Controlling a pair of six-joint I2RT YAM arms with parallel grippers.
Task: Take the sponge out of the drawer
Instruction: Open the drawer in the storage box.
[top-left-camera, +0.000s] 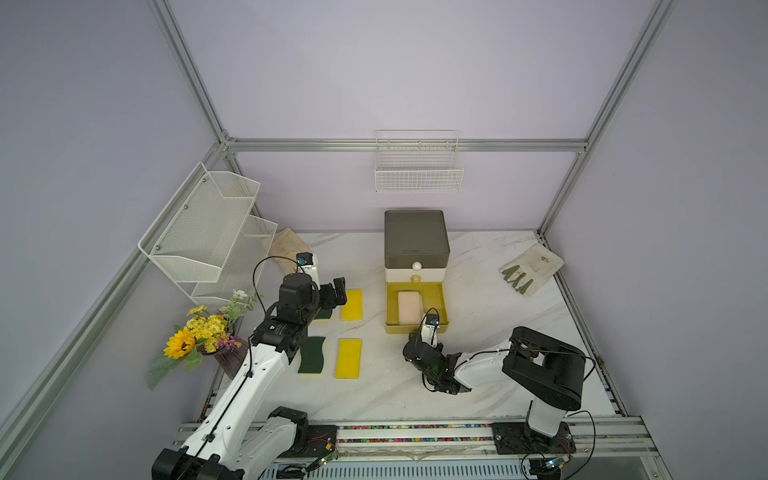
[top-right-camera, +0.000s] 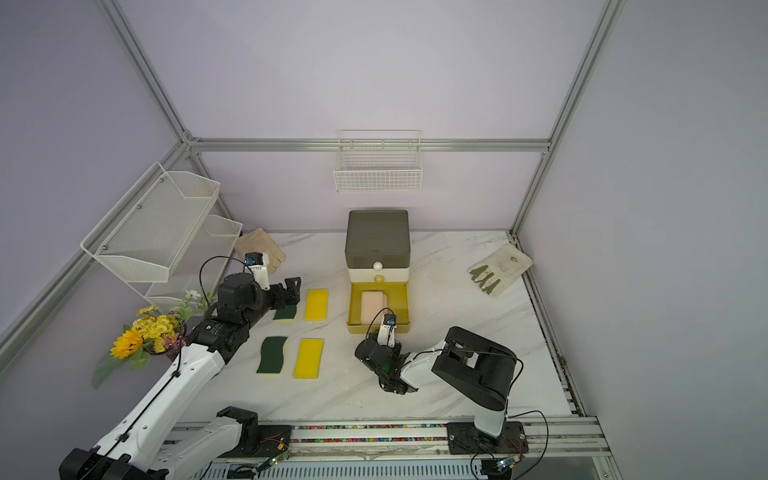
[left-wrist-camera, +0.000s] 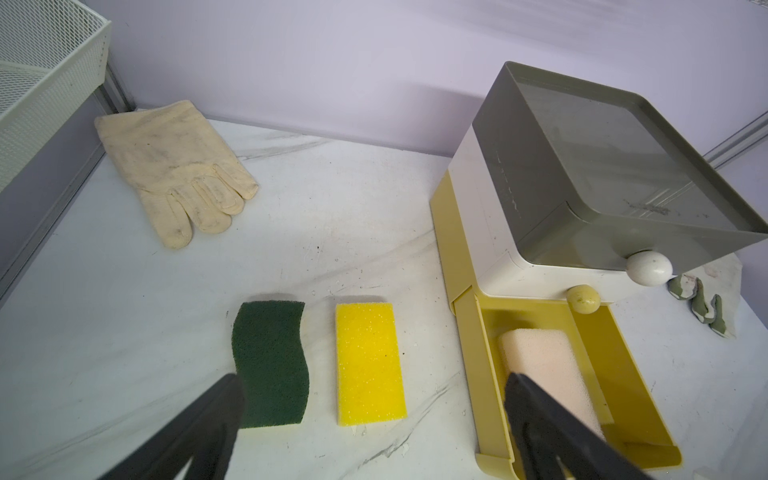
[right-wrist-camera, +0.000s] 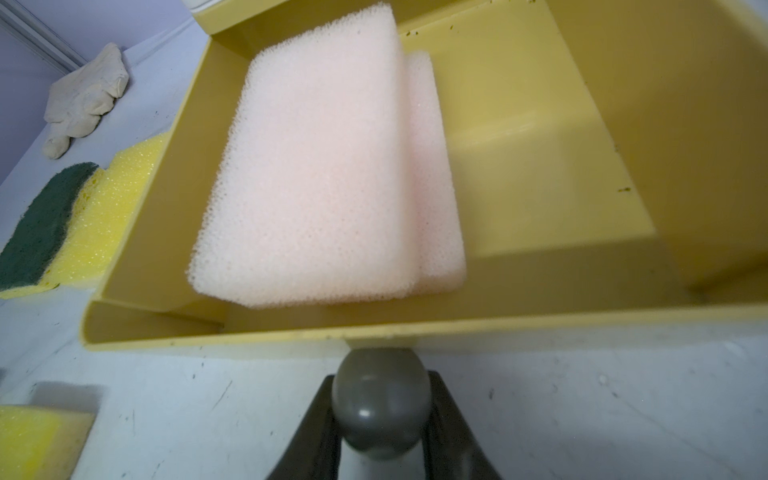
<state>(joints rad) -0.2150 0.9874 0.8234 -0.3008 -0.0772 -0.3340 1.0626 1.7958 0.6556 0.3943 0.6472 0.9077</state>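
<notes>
While my right hand (right-wrist-camera: 381, 380) pinches the drawer knob (right-wrist-camera: 380, 415), the pink sponge (right-wrist-camera: 316, 166) sits inside the drawer.
I've got the yellow drawer (top-left-camera: 439, 305) open toward the table's (top-left-camera: 498, 374) front edge, sponge lying near its left wall; my left hand (top-left-camera: 336, 293) is spread wide, hovering over the green scrub pad (top-left-camera: 323, 313).

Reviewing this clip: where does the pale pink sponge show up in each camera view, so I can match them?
Top view: sponge below centre, slightly right, inside the open yellow drawer.
Top view: below centre, slightly left.
Left wrist: lower right, in the drawer.
Right wrist: upper middle, filling much of the picture, beyond the grey knob.
Shared landmark: the yellow drawer, seen in all four.
</notes>
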